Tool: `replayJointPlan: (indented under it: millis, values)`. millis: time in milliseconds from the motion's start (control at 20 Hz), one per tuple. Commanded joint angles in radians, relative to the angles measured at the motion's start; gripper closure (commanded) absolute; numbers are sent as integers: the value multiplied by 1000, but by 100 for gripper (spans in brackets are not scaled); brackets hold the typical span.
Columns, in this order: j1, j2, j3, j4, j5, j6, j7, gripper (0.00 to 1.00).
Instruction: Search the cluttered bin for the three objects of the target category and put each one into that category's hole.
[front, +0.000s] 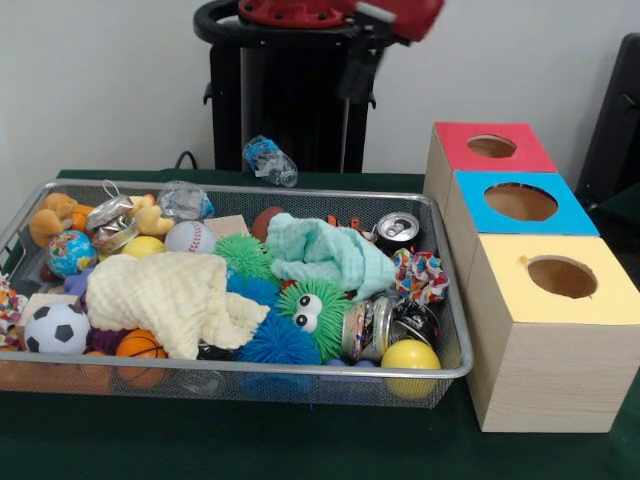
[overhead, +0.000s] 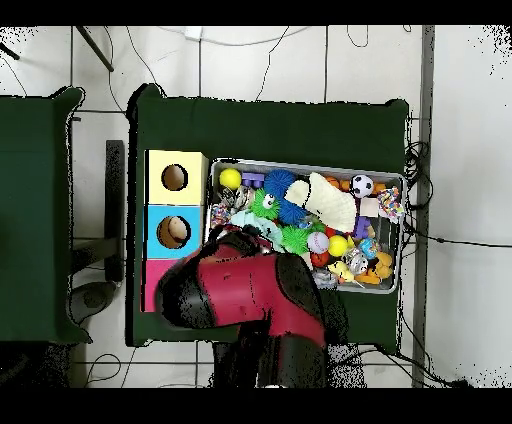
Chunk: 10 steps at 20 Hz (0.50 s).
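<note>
The silver wire mesh bin (front: 250, 372) sits on the green table, full of clutter. In it are a cream cloth (front: 170, 295), a mint cloth (front: 325, 255), a green fuzzy toy with eyes (front: 315, 312), a soccer ball (front: 55, 328), a baseball (front: 189, 237), a yellow ball (front: 410, 355) and drink cans (front: 398, 230). Three wooden boxes with holes stand beside it, topped red (front: 470, 160), blue (front: 565, 215) and yellow (front: 500, 285). My gripper (front: 358, 75) hangs high behind the bin, apart from everything. In the overhead view the red arm (overhead: 250, 290) hides it.
A crushed clear plastic bottle (front: 270, 160) lies behind the bin's far rim. The black pedestal (front: 290, 110) stands at the far side. In the overhead view the arm covers most of the red box (overhead: 152, 285) and the bin's (overhead: 300, 166) near corner.
</note>
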Motion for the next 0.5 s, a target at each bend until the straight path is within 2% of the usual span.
replayJointPlan:
  millis: [50, 150, 200, 250, 350, 450, 500]
  values:
    - [-308, 10, 284, -13, -5, -170, -294, 100]
    - [-469, 76, 428, 14, -124, -370, -272, 100]
    - [-510, 136, 446, 9, -207, -511, -178, 100]
    - [-540, 213, 448, -7, -272, -609, -125, 100]
    - [-561, 358, 413, -73, -377, -782, -75, 100]
    - [-758, 443, 665, -73, -659, -802, 11, 100]
    - [-870, 473, 843, -45, -861, -726, 147, 100]
